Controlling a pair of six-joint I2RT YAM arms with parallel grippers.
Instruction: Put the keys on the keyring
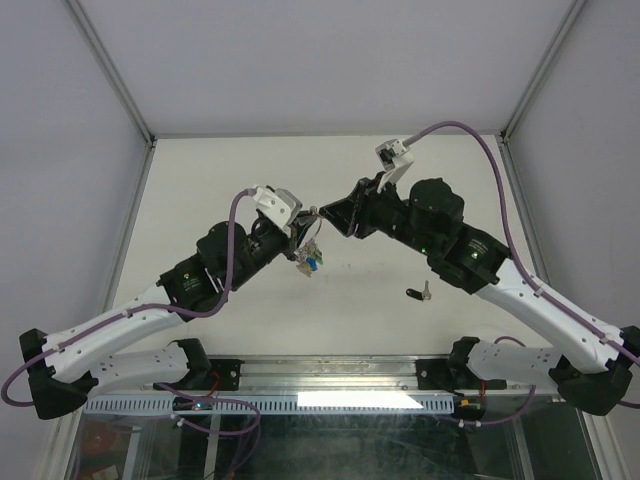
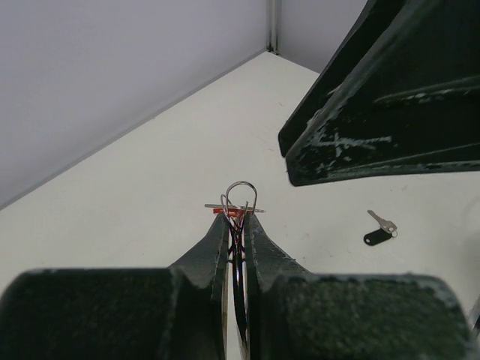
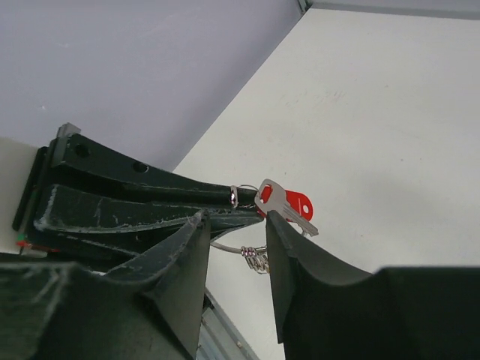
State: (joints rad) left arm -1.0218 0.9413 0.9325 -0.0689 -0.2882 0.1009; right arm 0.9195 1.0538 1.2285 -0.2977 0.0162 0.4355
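My left gripper is shut on the thin silver keyring and holds it in the air over the middle of the table. The ring's loop sticks out past the fingertips in the left wrist view. A bunch of small keys with blue, green and yellow tags hangs below. The red-tagged key sits at the ring, just beyond my left fingertips. My right gripper is open, its jaws on either side of my left gripper's tip. The black-tagged key lies on the table. No separate green-tagged key shows.
The white table is walled by grey panels on the left, back and right. The right gripper's body hangs close above and to the right of the ring. A metal rail runs along the near edge.
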